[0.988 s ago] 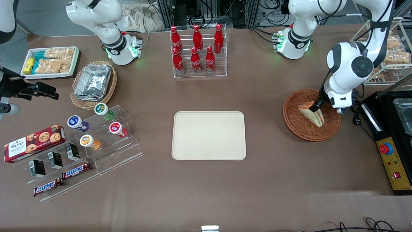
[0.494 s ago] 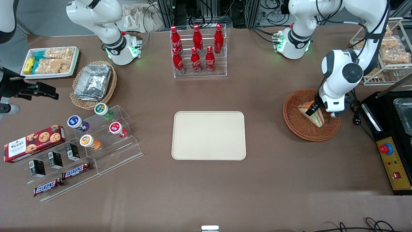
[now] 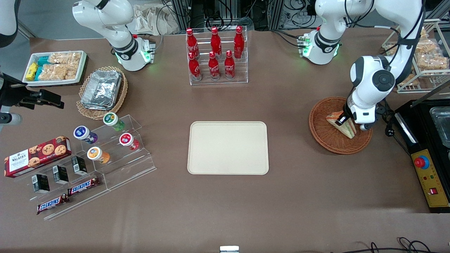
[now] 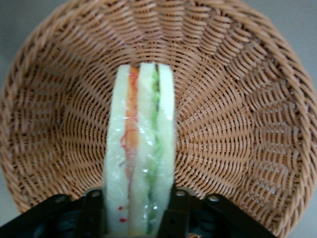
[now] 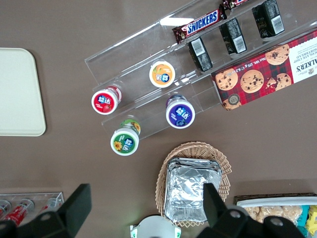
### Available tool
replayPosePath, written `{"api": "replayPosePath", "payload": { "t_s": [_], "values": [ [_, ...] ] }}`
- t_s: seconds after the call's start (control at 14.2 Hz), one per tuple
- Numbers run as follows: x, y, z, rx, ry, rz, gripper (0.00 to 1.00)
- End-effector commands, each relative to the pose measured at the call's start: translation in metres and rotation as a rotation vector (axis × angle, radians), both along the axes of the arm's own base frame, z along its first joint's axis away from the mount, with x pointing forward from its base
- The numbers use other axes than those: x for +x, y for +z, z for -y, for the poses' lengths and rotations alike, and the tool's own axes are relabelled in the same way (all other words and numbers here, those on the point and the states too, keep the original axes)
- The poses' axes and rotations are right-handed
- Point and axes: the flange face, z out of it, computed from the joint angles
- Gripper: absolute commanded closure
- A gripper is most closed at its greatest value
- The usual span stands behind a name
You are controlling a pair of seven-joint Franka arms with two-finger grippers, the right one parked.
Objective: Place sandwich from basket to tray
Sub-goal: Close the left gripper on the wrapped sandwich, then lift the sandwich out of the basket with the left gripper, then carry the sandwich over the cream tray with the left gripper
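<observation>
Since a second ago the arm has swung in a bit and the gripper (image 3: 341,120) has settled lower onto the sandwich (image 3: 344,126), which hasn't left the basket (image 3: 321,131). Wrist view shows the wedge (image 4: 141,148) standing on edge, layers facing up, with a finger (image 4: 93,208) pressed against each bread face, so it looks clamped, probably so it can be lifted out and carried to the tray. Tray (image 3: 227,147) sits bare, well apart in the middle of the table.
</observation>
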Motion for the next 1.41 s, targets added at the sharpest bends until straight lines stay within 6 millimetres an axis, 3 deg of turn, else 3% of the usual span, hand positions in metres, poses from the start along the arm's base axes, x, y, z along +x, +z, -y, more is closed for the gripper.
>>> {"api": "replayPosePath", "payload": {
  "t_s": [0.0, 0.21, 0.28, 0.56, 0.71, 0.78, 0.85, 1.06, 1.34],
  "values": [
    [0.001, 0.055, -0.002, 0.066, -0.071, -0.040, 1.00],
    [0.017, 0.124, 0.000, 0.085, -0.203, -0.063, 1.00],
    [0.025, 0.147, 0.011, 0.088, -0.246, -0.082, 1.00],
    [0.071, 0.259, 0.086, 0.071, -0.370, -0.089, 1.00],
    [0.087, 0.293, 0.136, -0.017, -0.469, -0.107, 1.00],
    [0.091, 0.299, 0.162, -0.038, -0.507, -0.100, 1.00],
    [0.090, 0.297, 0.193, -0.050, -0.562, -0.094, 1.00],
    [0.093, 0.262, 0.267, -0.096, -0.699, -0.083, 1.00],
    [0.105, 0.170, 0.349, -0.169, -0.808, -0.028, 1.00]
  ]
}}
